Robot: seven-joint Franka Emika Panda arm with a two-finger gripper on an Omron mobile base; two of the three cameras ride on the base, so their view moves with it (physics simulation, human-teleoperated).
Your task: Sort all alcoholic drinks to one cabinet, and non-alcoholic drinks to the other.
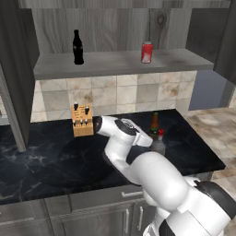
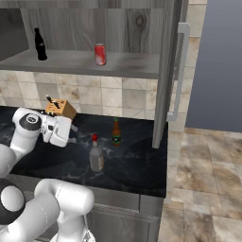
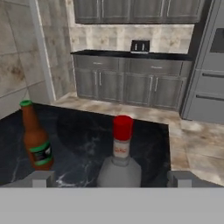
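Claw: the gripper (image 3: 112,177) is released, its 2 fingertips (image 3: 42,177) stand wide apart at the bottom of the hand view and hold nothing. The clear bottle is seen between them, not touched by either.

Clear bottle: the stout clear-grey bottle (image 2: 96,154) with red cap stands upright on the black counter (image 2: 137,165), in the center of the right base view. In the left base view it (image 1: 159,143) is at center right, partly behind the arm.

Brown bottle: the slim brown bottle (image 2: 116,132) stands upright on the same counter, near the clear bottle and a little behind it. In the hand view it (image 3: 37,140) is at the left, with a green cap and a green label, and it looks tilted because the camera is tilted.

Cola bottle: the small black bottle (image 1: 78,48) stands upright on the open cabinet shelf (image 1: 115,62), in the upper left of the left base view.

Soda can: the red can (image 1: 146,52) stands on the same shelf, well apart from the cola bottle, toward the upper right.

Knife block: a wooden knife block (image 1: 82,120) stands on the counter against the tiled wall, just beside the arm's wrist.

Cabinet door: an open door (image 2: 171,71) with a long handle is at the upper right of the right base view.
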